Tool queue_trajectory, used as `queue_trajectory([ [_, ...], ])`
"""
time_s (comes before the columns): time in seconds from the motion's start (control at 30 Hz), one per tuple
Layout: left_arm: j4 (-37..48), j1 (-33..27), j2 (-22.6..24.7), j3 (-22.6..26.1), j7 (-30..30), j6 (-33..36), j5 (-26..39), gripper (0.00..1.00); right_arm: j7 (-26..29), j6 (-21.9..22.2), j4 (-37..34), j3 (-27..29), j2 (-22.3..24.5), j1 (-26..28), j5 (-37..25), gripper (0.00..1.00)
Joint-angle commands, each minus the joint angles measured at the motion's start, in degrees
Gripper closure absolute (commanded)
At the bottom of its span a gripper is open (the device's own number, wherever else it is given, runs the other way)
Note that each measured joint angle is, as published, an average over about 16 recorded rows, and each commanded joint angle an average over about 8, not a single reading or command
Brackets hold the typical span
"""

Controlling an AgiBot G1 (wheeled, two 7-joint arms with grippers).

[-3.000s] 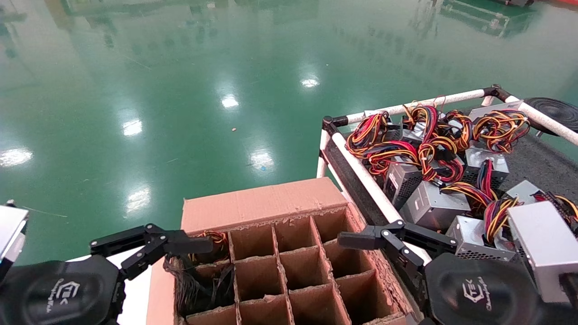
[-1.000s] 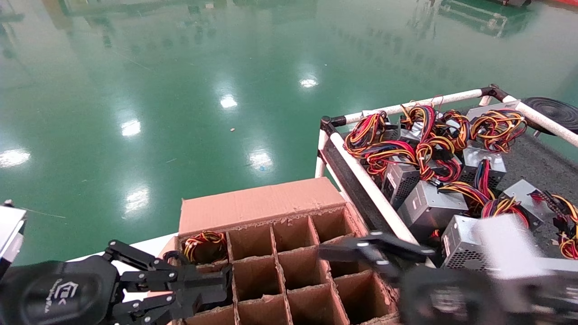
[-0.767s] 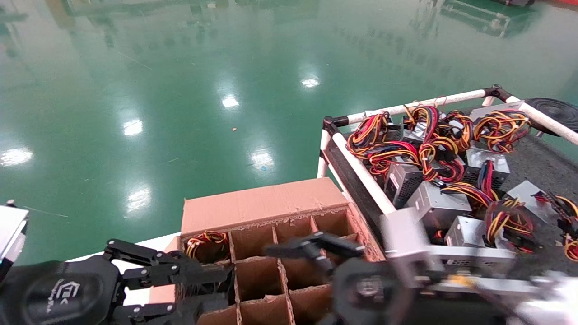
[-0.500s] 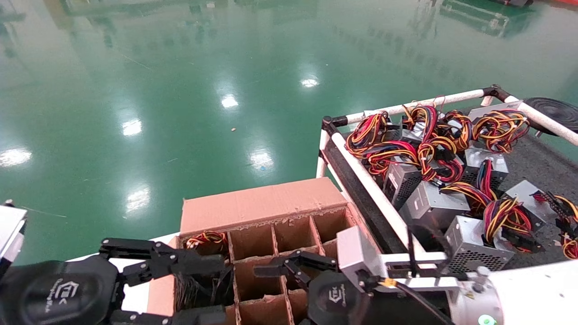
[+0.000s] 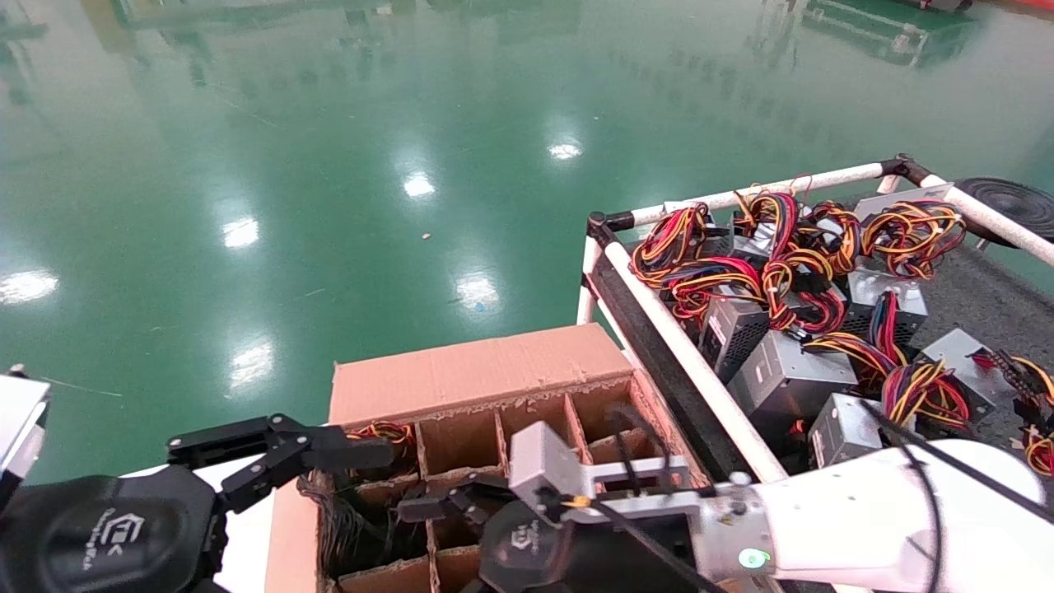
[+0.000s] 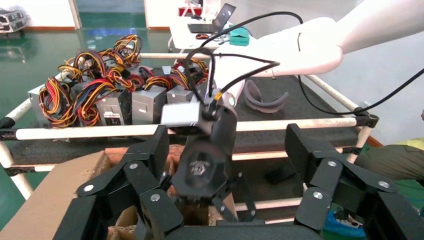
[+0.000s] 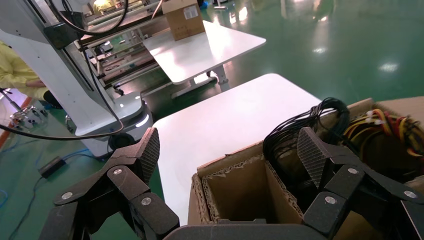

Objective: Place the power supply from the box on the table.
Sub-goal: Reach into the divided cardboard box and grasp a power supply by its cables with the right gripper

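Note:
The box [image 5: 469, 371] is a brown carton with ragged dividers. In its near left cell lies the power supply [image 5: 354, 527]; only its black cable bundle [image 7: 300, 130] shows, the metal body is hidden. My right gripper [image 5: 428, 519] hangs open over the middle cells, and an empty cell lies between its fingers [image 7: 230, 150]. One pad [image 7: 312, 152] is beside the black cables, apart from them. My left gripper [image 6: 227, 135] is open and holds nothing; its upper finger [image 5: 329, 449] reaches over the box's left edge. The table [image 5: 988, 305] stands to the right.
Several silver units with red-yellow wire bundles [image 5: 790, 272] crowd the table behind its white pipe rail [image 5: 683, 346]. Another such bundle [image 5: 379, 432] sits in the box's far left cell. A white tabletop [image 7: 225, 115] lies under the box. My right arm [image 5: 865, 519] spans the box's near right.
My right arm has swung left from the table's edge across the box, towards the black cables. My left gripper has stayed in place and spread its fingers wider.

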Motion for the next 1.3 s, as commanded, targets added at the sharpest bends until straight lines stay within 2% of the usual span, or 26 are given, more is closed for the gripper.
queue_trajectory([
  [0.03,0.0,0.0,0.0,0.0,0.0,0.0,0.0,0.00,-1.1,-0.1,-2.7,-0.9,-1.6,0.9,-0.4,0.00],
  [0.3,0.0,0.0,0.0,0.0,0.0,0.0,0.0,0.00,-0.9,1.7,-12.6,-2.7,-6.5,3.1,-0.8,0.00],
  [0.47,0.0,0.0,0.0,0.0,0.0,0.0,0.0,0.00,0.0,3.5,-14.6,-3.6,-8.1,3.2,-0.3,0.00],
  [0.67,0.0,0.0,0.0,0.0,0.0,0.0,0.0,0.00,2.5,7.4,-13.0,-5.1,-8.6,2.4,1.3,0.00],
  [1.03,0.0,0.0,0.0,0.0,0.0,0.0,0.0,0.00,8.0,19.0,-6.3,-10.3,-8.8,-0.2,4.5,0.00],
  [1.3,0.0,0.0,0.0,0.0,0.0,0.0,0.0,0.00,11.6,22.3,-1.9,-14.2,-8.6,-0.9,8.4,0.00],
])
